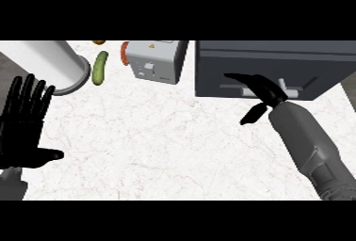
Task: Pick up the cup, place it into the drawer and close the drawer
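step: closing the dark grey box drawer point(268, 66), upper right | right robot hand point(261, 89) curled at its pale bar handle point(278, 89) | left robot hand point(24, 124) open, resting left | cup: you can't spot it | next: finish pushing the drawer shut

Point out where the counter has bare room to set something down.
Bare marble fills the counter middle and front, between the left hand and the right hand at the drawer. The back is crowded: white cylinder, cucumber, toaster.

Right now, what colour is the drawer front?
Dark grey, in the head view: the drawer.
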You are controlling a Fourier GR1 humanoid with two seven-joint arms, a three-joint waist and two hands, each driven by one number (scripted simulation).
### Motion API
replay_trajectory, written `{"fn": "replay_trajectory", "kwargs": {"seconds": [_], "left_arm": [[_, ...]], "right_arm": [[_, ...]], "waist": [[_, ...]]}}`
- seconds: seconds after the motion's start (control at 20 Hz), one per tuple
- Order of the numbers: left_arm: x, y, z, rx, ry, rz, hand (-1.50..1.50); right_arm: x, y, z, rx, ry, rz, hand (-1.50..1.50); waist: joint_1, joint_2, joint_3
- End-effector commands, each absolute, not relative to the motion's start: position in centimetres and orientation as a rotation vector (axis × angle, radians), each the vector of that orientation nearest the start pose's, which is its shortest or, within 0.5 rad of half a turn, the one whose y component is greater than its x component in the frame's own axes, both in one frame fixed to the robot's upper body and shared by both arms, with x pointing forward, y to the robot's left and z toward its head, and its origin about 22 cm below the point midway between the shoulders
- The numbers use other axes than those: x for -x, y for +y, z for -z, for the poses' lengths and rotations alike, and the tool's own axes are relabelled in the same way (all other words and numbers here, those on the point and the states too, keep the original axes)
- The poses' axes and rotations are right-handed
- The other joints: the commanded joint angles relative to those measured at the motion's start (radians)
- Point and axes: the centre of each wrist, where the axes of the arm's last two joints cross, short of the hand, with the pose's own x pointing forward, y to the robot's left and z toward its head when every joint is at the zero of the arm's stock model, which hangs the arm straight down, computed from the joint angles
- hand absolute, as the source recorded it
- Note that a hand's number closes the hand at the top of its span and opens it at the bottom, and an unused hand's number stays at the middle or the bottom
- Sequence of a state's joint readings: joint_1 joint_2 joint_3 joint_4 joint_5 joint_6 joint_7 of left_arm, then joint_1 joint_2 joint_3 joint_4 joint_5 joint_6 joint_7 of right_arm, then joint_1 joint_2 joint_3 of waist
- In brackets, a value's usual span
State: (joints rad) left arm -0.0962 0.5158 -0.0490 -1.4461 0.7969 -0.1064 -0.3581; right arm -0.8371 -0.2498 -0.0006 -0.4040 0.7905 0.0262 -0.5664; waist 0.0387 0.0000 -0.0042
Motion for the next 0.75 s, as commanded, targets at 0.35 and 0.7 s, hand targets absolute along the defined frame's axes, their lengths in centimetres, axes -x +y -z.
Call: {"fn": "replay_trajectory", "kwargs": {"seconds": [0.35, 0.7], "left_arm": [[-27.1, 34.0, -4.7, 0.328, -1.874, -0.142, -1.5], [-27.7, 33.4, -4.8, 0.328, -1.879, -0.141, -1.5]], "right_arm": [[-42.8, -29.6, -3.8, 0.417, -1.488, -1.156, -1.5], [-43.9, -29.3, -5.9, 0.398, -1.491, -1.158, -1.5]], "waist": [[0.049, 0.036, 0.008], [0.049, 0.038, 0.008]]}}
